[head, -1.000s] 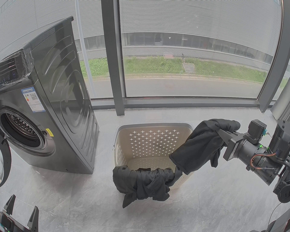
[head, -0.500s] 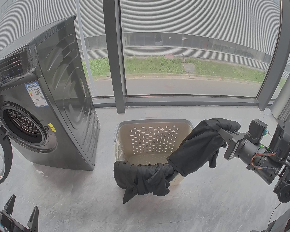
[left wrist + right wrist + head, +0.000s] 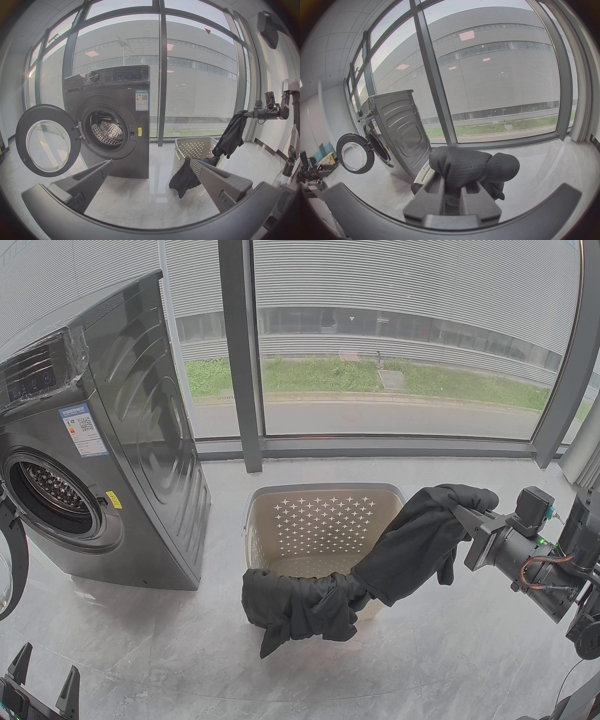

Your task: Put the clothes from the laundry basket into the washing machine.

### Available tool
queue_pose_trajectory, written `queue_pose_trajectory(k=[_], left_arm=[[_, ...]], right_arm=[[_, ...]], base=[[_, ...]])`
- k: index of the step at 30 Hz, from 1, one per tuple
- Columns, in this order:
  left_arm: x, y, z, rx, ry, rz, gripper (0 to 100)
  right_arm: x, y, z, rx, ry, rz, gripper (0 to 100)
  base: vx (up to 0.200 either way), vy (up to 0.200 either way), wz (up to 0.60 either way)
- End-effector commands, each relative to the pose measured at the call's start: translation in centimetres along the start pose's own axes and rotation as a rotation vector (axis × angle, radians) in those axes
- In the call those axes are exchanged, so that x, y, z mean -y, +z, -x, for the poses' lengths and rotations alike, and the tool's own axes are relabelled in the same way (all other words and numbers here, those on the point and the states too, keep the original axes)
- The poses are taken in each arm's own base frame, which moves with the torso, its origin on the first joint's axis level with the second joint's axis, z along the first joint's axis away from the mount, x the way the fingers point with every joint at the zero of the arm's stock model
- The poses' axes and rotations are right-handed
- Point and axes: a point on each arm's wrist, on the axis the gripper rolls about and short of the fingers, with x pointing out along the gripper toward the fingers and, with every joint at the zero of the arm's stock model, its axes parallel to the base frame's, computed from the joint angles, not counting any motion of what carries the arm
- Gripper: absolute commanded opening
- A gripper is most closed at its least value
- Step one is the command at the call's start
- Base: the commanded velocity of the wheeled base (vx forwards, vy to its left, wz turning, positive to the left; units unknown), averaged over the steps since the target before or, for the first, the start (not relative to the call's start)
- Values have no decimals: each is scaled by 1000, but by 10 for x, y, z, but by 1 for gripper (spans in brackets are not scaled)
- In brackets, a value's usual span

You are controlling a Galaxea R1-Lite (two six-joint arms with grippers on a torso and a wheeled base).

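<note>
Standing on marbled floor (image 3: 437,652), washing machine (image 3: 125,459), basket (image 3: 322,521), tall windows (image 3: 400,365)

Black garment (image 3: 409,549) draped over beige basket (image 3: 319,521) rim; washing machine (image 3: 144,427) open

Counting one washing machine (image 3: 125,446) standing at the floor's (image 3: 437,665) left edge, with one door (image 3: 47,140) hanging open, and one laundry basket (image 3: 325,521) sitting mid-floor. Seeing what's looking like one long dark garment (image 3: 412,546) draping over the basket's near rim; can't tell if it's a single piece or two tangled together. Counting two grippers: one left gripper (image 3: 49,660) at the floor's near-left corner, and one right gripper (image 3: 453,184) pinching that garment.
</note>
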Motion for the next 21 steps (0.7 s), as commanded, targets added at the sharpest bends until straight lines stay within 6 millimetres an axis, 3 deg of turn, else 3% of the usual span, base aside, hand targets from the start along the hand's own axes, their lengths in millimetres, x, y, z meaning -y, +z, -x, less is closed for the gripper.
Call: queue_pose_trajectory(k=[1,21], left_arm=[[0,-4,0,3,1,1,100],[0,-4,0,3,1,1,100]], right_arm=[[0,2,0,10,0,-2,0],[-3,-1,-1,0,19,-4,0]], base=[[0,200,0],[0,200,0]])
